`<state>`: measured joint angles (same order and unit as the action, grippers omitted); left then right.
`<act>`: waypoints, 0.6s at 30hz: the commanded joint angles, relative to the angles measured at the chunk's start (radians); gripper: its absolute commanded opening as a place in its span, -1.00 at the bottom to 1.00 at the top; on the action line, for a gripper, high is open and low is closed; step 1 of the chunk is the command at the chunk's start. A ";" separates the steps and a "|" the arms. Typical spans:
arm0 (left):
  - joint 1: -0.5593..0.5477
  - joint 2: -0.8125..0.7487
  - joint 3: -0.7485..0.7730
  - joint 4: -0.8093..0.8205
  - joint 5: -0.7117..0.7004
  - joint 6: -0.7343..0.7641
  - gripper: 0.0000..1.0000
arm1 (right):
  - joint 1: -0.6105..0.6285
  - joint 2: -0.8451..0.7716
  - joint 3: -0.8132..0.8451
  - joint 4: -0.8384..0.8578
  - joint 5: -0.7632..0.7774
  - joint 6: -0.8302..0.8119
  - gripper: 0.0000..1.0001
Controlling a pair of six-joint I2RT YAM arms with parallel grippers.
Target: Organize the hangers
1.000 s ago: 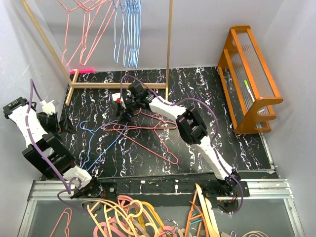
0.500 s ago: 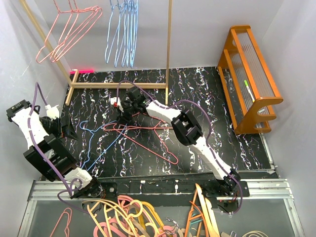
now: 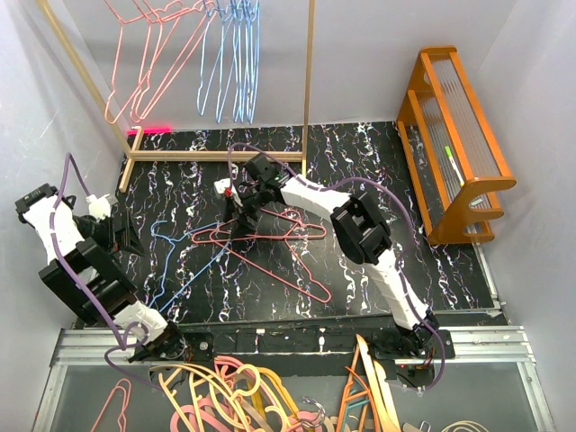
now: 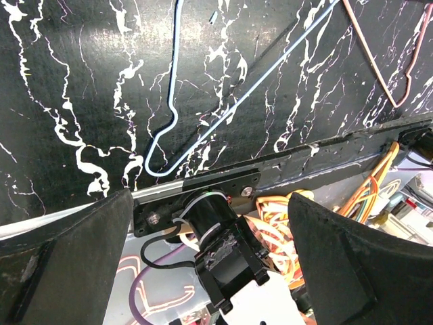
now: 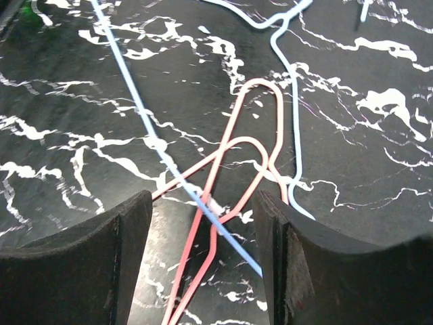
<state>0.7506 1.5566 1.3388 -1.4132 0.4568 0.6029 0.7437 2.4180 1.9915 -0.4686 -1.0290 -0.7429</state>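
Two pink-red wire hangers (image 3: 274,247) and a light blue wire hanger (image 3: 175,261) lie tangled on the black marbled table (image 3: 396,171). My right gripper (image 3: 236,222) is open low over the pink hangers' corners. In the right wrist view the pink corners (image 5: 260,145) and a blue wire (image 5: 145,122) lie between and ahead of the open fingers (image 5: 88,271). My left gripper (image 3: 135,238) is open and empty at the table's left edge; its view shows the blue hanger's corner (image 4: 159,159). Pink-red hangers (image 3: 148,54) and blue hangers (image 3: 236,58) hang on the wooden rack (image 3: 309,81).
An orange wooden stand (image 3: 454,135) sits at the table's right. Thicker orange, pink and cream hangers (image 3: 234,396) lie in the tray below the arm bases. The rack's base bar (image 3: 216,156) crosses the table's far left.
The hanging hangers swing on the rack. My right gripper has shifted slightly right and nearer over the tangled hanger corners. The left arm has barely moved.
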 commanded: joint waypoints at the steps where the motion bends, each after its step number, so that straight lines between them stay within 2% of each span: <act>1: 0.004 0.017 -0.019 -0.020 0.039 0.021 0.94 | -0.009 -0.085 0.013 -0.209 -0.099 -0.252 0.30; 7: 0.003 0.045 -0.024 -0.019 0.048 0.019 0.94 | 0.024 -0.066 0.041 -0.251 -0.088 -0.358 0.25; 18: 0.004 0.076 -0.033 -0.020 0.052 0.010 0.94 | 0.095 0.046 0.196 -0.257 -0.078 -0.348 0.21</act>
<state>0.7506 1.6382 1.3186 -1.4109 0.4782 0.6056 0.8173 2.4222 2.1109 -0.7265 -1.0882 -1.0817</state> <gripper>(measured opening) 0.970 0.602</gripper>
